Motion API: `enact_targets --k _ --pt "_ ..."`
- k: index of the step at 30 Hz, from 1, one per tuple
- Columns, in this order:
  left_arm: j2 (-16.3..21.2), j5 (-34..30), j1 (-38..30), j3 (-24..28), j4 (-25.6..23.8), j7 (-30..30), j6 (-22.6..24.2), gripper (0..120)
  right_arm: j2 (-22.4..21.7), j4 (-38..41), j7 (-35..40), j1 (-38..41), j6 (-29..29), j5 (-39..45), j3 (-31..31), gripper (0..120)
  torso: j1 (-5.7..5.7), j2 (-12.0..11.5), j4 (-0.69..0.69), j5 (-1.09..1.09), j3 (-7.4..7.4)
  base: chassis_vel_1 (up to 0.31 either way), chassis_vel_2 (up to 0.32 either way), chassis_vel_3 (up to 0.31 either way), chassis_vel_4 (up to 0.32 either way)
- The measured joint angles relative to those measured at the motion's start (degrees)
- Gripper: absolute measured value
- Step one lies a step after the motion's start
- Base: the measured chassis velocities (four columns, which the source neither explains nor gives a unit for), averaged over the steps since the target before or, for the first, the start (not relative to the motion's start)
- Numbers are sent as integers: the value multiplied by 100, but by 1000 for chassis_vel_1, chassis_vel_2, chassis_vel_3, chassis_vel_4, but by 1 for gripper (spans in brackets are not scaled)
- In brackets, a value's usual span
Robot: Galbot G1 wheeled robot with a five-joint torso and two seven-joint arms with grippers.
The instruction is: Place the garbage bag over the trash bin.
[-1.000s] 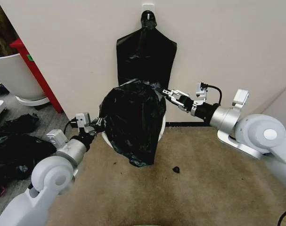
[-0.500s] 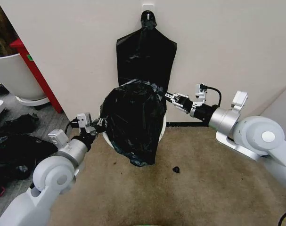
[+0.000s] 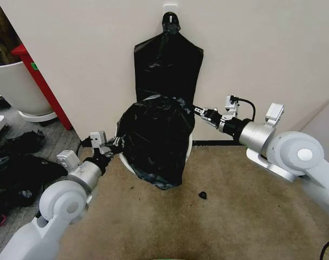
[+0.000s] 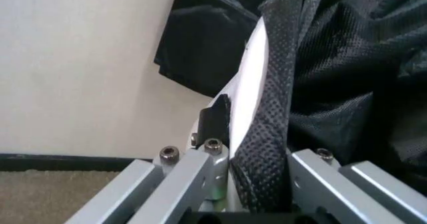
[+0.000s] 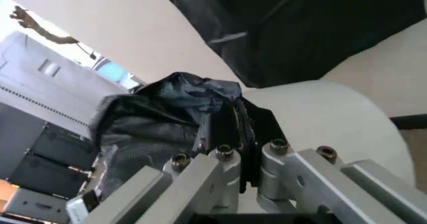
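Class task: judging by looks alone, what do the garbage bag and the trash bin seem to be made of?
The garbage bag: thin black plastic film, glossy, judging by its loose wrinkles and highlights; finely textured close up in the left wrist view. The trash bin: probably moulded plastic, with a smooth, matte cream-white wall.

Both arms reach forward and inward toward each other; the left pincer (image 3: pixel 116 145) sits low at the near left side, its fingers (image 4: pixel 215 115) closed on the garbage bag (image 3: pixel 156 138). The right pincer (image 3: pixel 199 110) sits higher on the far right; it too is clamped on the bag's edge.
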Motion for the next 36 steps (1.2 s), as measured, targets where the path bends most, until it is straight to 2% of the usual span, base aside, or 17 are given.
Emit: enact_targets --k 9,15,19,24,28,30,32,34,36 --pt "-25 -226 -86 -43 1 -113 -23 1 -133 -112 -564 -302 -174 -287 131 0 0 0 0 0 0 0 0 0 0" --pt "-116 -944 -217 -63 -13 -456 -29 1 -212 -161 -935 -665 -220 -616 205 0 0 0 0 0 0 0 0 0 0" --pt "-130 -1228 -317 -71 -15 -585 -15 1 -228 -204 -1029 -756 -220 -766 234 0 0 0 0 1 0 0 0 0 0" --pt "-148 -1179 -371 -33 27 -663 9 1 -217 -40 -716 -860 -231 -790 514 0 0 0 1 0 0 0 0 0 0" --pt "-202 -815 -411 61 99 -790 43 1 -278 457 -428 -1415 -293 -892 1308 14 0 0 -1 -1 0 0 0 0 0" --pt "-209 -423 -423 127 134 -877 78 1 -285 831 -253 -1654 -313 -971 1658 24 0 0 -2 1 0 0 0 0 0" --pt "-208 -295 -429 150 142 -913 96 1 -286 943 -175 -1691 -325 -999 1719 26 0 0 -2 0 -1 0 0 0 0" --pt "-195 134 -467 228 153 -1036 176 1 -287 1338 110 -1784 -388 -1109 1776 36 0 0 0 -2 0 0 0 0 0" --pt "-160 477 -513 276 145 -1120 247 1 -258 1633 339 -1820 -449 -1384 1567 44 0 0 0 -2 0 0 0 0 0"
